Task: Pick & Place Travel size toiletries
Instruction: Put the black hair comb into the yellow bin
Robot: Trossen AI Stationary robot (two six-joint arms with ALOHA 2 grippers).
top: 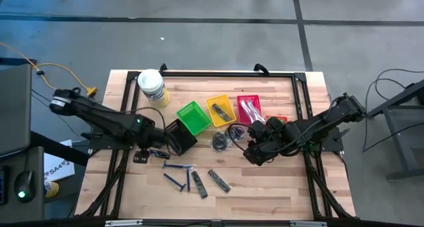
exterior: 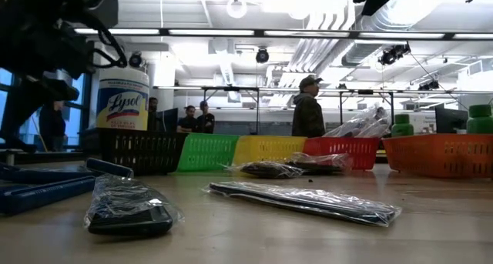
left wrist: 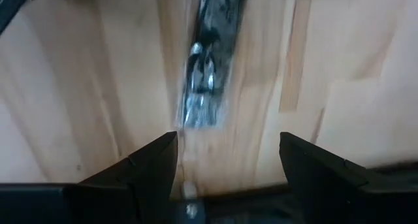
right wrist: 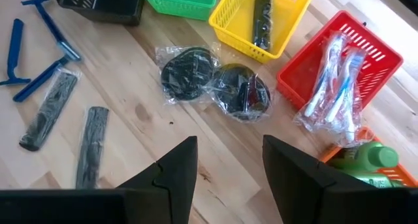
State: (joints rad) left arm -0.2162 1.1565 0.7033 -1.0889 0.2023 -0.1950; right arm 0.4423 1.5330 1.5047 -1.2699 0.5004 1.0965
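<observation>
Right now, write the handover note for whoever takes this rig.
Left gripper: jaws open, empty, over a bagged dark strip on the table.
Right gripper: jaws open, empty, above the two bagged round pieces.
Done: one dark strip in the yellow basket, white packets in the red basket.
Left: blue razors, two dark strips, the round pieces, all loose on the table.

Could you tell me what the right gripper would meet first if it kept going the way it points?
Probably the bare wooden tabletop, then the two clear-bagged dark round pieces beyond the open right gripper; depth is hard to judge.
</observation>
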